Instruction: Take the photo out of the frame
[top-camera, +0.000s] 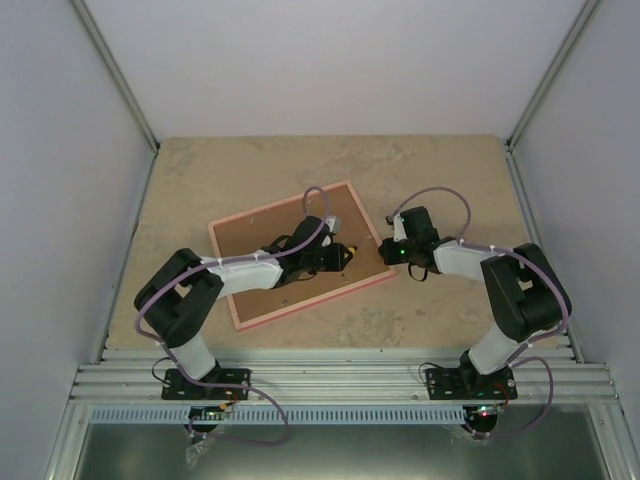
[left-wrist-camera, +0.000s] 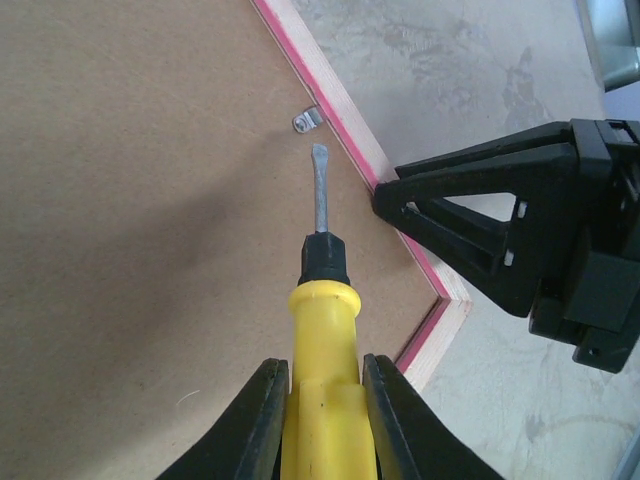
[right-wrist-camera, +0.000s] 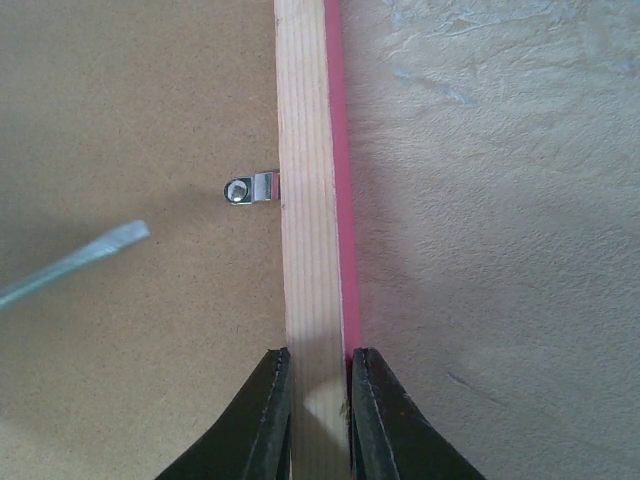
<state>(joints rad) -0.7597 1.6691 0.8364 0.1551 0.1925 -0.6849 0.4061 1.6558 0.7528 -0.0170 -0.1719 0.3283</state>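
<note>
The pink frame (top-camera: 243, 317) lies face down on the table, its brown backing board (top-camera: 250, 235) up; the photo is hidden under the board. My left gripper (left-wrist-camera: 325, 400) is shut on a yellow-handled screwdriver (left-wrist-camera: 322, 330). Its flat blade tip (left-wrist-camera: 319, 155) points at a small metal retaining clip (left-wrist-camera: 309, 119) by the frame's right edge, just short of it. My right gripper (right-wrist-camera: 320, 400) is shut on the frame's right rail (right-wrist-camera: 310, 200), gripping the bare wood and pink edge. The clip (right-wrist-camera: 250, 188) and the blade (right-wrist-camera: 75, 262) also show in the right wrist view.
The frame sits mid-table on the beige stone-patterned table top (top-camera: 420, 170). White walls stand on three sides. My right gripper (left-wrist-camera: 520, 240) shows in the left wrist view, close to the frame's near right corner (left-wrist-camera: 450, 305).
</note>
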